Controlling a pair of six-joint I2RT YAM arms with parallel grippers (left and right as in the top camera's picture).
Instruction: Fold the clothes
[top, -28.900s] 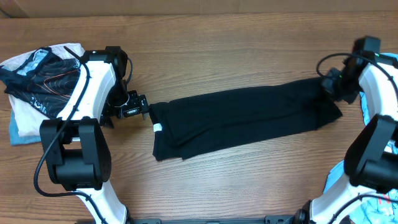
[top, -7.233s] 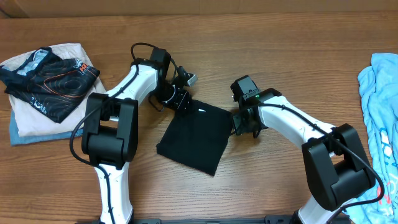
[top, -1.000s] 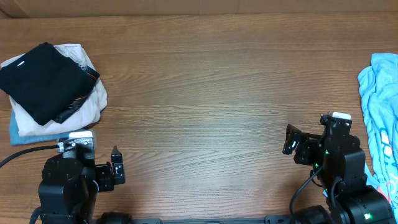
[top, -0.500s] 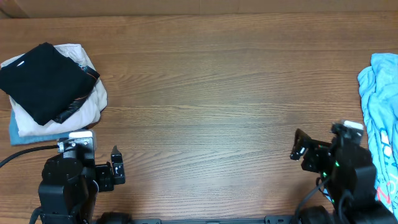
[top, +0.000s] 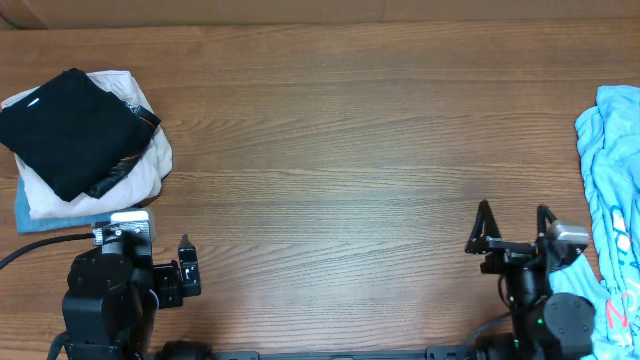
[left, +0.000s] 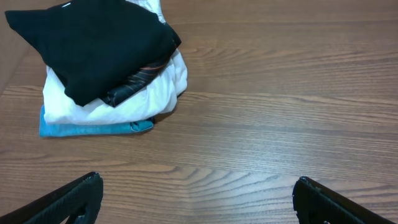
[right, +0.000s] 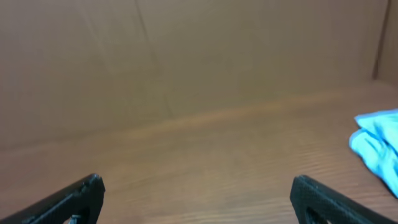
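Note:
A stack of folded clothes (top: 75, 140) lies at the table's far left, with a black garment (left: 93, 43) on top, white cloth under it and a blue piece at the bottom. A crumpled light blue garment (top: 610, 170) lies at the right edge and shows again as blue cloth (right: 379, 140) in the right wrist view. My left gripper (left: 198, 186) stands open over bare wood near the front left, well short of the stack. My right gripper (top: 514, 225) is open at the front right, empty, its fingers pointing away toward the far edge.
The wooden table (top: 340, 150) stretches between the two piles. A brown cardboard wall (right: 186, 56) stands behind the far edge. Both arm bases sit at the near edge.
The right arm has drawn back toward the near edge and tipped up, its fingers now pointing away. The left arm has risen and moved across, and the left stack now has the plain black garment on top.

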